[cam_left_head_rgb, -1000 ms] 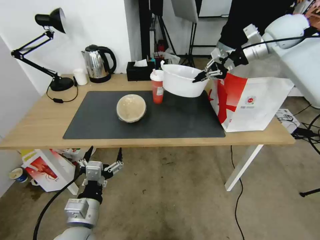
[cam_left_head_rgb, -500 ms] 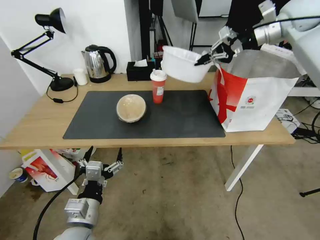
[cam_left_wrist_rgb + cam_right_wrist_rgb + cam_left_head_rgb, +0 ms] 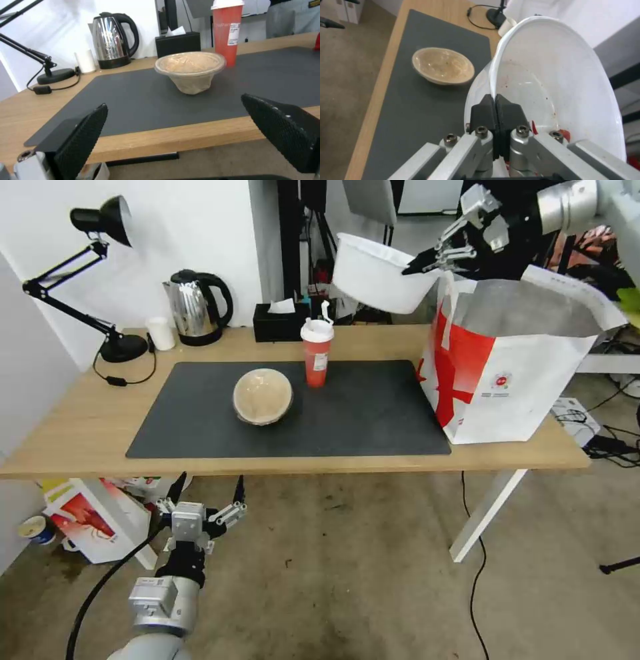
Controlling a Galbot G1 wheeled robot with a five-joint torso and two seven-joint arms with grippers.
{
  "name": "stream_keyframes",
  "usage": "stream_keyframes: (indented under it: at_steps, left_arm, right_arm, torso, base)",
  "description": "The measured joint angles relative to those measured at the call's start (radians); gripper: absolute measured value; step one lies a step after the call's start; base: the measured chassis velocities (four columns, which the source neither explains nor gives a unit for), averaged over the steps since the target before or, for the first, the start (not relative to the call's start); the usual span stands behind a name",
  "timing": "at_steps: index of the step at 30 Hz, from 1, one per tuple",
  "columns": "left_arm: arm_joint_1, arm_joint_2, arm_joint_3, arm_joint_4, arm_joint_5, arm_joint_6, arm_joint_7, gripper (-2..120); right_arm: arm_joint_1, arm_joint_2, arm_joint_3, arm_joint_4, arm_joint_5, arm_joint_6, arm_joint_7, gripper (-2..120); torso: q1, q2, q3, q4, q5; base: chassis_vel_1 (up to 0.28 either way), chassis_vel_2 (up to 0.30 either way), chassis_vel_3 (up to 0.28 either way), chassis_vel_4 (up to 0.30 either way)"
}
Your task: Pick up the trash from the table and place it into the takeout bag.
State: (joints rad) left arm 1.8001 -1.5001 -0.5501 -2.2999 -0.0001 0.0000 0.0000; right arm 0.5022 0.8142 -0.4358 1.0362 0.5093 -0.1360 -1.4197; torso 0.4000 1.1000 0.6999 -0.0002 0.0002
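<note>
- Above the table's (image 3: 87, 433) far right corner: right claw (image 3: 427, 263) clenched on white bowl's (image 3: 377, 280) rim, beside the takeout bag (image 3: 513, 380).
- Below the near edge, over concrete floor (image 3: 347, 580): left claw (image 3: 207, 493) spread wide.
- On dark mat (image 3: 360, 420): tan bowl (image 3: 262, 395), red cup (image 3: 316, 353).

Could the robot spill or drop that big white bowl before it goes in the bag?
It might. The right gripper pinches only the thin rim of the white bowl, held tilted in the air, so it could slip, and red scraps inside could slide out. The bowl is also beside the takeout bag, not above it, and could snag its handle.
</note>
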Motion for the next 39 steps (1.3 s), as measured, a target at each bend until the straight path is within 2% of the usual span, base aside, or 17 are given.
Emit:
stream_keyframes:
  at_steps: [10, 28, 39]
  left_arm:
    - [0.0, 0.0, 0.0, 0.0, 0.0, 0.0, 0.0, 100]
    - [0.0, 0.0, 0.0, 0.0, 0.0, 0.0, 0.0, 100]
    - [0.0, 0.0, 0.0, 0.0, 0.0, 0.0, 0.0, 100]
  right_arm:
    - [0.014, 0.0, 0.021, -0.031, 0.005, 0.004, 0.014, 0]
    - [0.075, 0.068, 0.006, -0.043, 0.048, -0.009, 0.046, 0]
    - [0.124, 0.08, -0.007, -0.074, 0.054, -0.009, 0.049, 0]
  torso:
    - [0.0, 0.0, 0.0, 0.0001, -0.0001]
    - [0.0, 0.0, 0.0, 0.0002, -0.0003]
    - [0.0, 0.0, 0.0, 0.0003, -0.0005]
  base:
    - [0.0, 0.0, 0.0, 0.0]
    - [0.0, 0.0, 0.0, 0.0]
    - [0.0, 0.0, 0.0, 0.0]
